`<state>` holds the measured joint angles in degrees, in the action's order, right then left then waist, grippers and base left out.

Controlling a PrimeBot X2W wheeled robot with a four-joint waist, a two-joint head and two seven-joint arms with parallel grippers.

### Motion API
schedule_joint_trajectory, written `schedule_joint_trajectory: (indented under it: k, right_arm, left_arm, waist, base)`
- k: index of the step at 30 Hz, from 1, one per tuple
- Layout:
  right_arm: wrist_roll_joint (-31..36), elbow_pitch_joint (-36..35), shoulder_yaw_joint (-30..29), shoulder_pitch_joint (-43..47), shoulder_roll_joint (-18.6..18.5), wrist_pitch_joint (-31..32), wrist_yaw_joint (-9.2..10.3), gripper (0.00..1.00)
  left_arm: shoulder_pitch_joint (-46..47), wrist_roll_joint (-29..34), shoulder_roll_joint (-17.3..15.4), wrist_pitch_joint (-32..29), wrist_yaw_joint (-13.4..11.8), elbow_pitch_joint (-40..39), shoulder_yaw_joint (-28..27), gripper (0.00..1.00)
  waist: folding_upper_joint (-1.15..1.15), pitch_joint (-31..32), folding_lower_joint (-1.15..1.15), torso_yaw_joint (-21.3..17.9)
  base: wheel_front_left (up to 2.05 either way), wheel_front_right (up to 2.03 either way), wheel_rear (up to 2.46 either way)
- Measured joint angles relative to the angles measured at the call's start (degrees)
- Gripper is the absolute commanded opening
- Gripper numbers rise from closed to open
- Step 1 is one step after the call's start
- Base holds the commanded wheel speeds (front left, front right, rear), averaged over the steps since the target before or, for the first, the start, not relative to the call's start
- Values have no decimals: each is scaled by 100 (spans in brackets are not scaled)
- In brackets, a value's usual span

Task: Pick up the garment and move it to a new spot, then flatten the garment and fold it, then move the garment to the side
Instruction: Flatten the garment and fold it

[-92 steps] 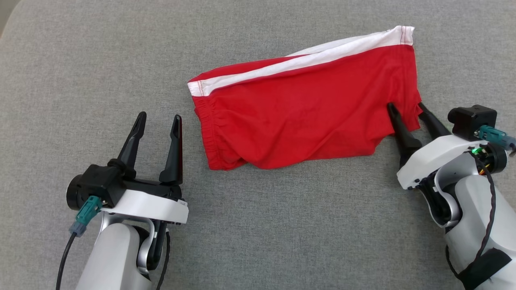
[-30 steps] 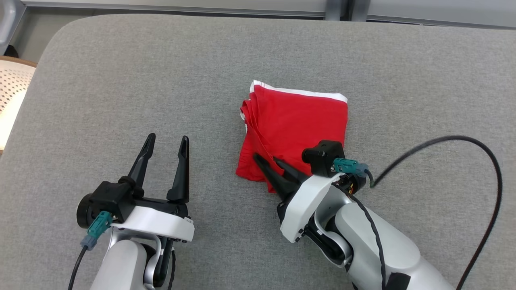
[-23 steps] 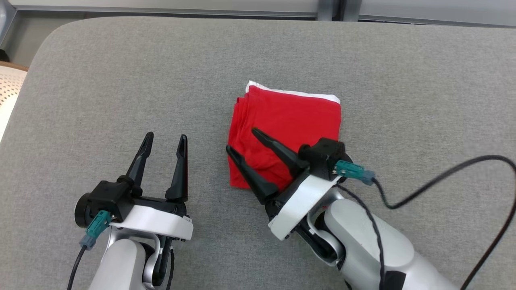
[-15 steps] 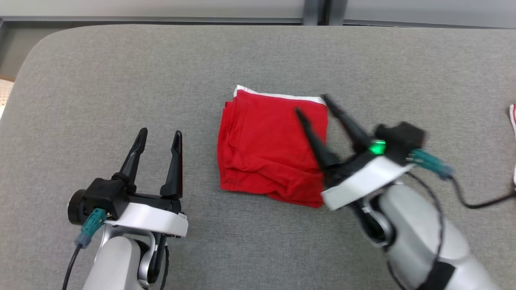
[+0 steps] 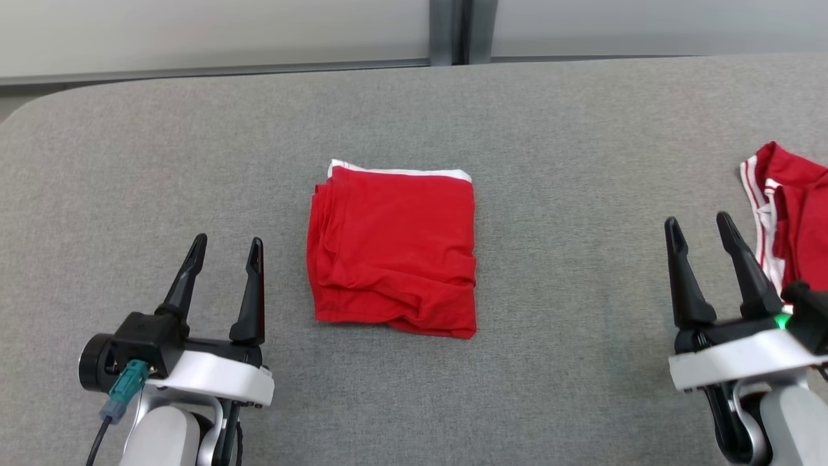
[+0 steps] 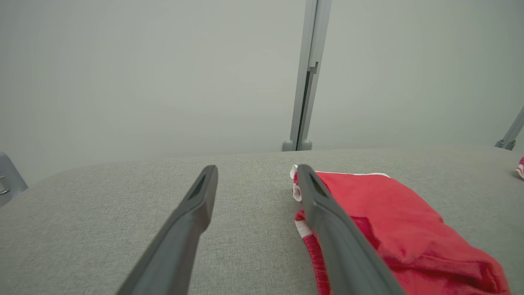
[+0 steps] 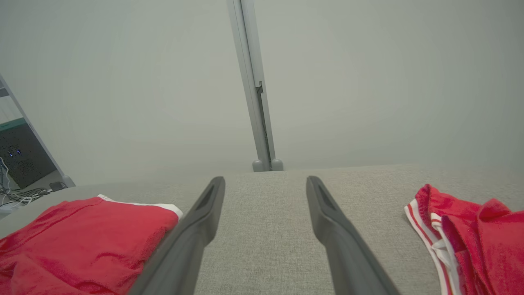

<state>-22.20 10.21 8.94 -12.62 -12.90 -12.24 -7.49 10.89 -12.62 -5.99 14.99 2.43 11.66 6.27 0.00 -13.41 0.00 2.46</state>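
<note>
The garment [image 5: 394, 249] is a red piece with a white band along its far edge, folded into a compact square in the middle of the grey padded surface; it also appears as the garment [image 6: 380, 221] and the garment [image 7: 77, 241] in the wrist views. My left gripper [image 5: 224, 244] stands open at the lower left, apart from the fold's left edge, nothing between its fingers. My right gripper [image 5: 698, 224] stands open at the lower right, well clear of the fold and empty.
A second red garment with white stripes [image 5: 789, 217] lies crumpled at the right edge, just beside my right gripper, also seen as the striped garment [image 7: 466, 233]. A pale wall with a grey vertical post [image 5: 451, 31] runs behind the grey padded surface [image 5: 582, 162].
My right gripper opened, moved off the folded garment's far right corner and drew back to the lower right. The head camera has turned, bringing the striped garment into view. The left arm kept its pose.
</note>
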Motion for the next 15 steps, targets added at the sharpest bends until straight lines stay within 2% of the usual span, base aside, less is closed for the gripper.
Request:
schedule_joint_trajectory:
  k: [8, 15]
  right_arm:
    - [349, -675, -343, 812, 144, 549, 0, 100]
    - [431, -939, -467, 1402, 238, 884, 0, 100]
  left_arm:
    - [-370, -10, -54, -27, -43, -31, 22, 100]
    - [-883, -57, -53, -98, -130, -53, 78, 100]
  waist:
    - [0, 308, 0, -126]
    - [0, 738, 0, -148]
  base:
    - [0, 0, 0]
    - [0, 0, 0]
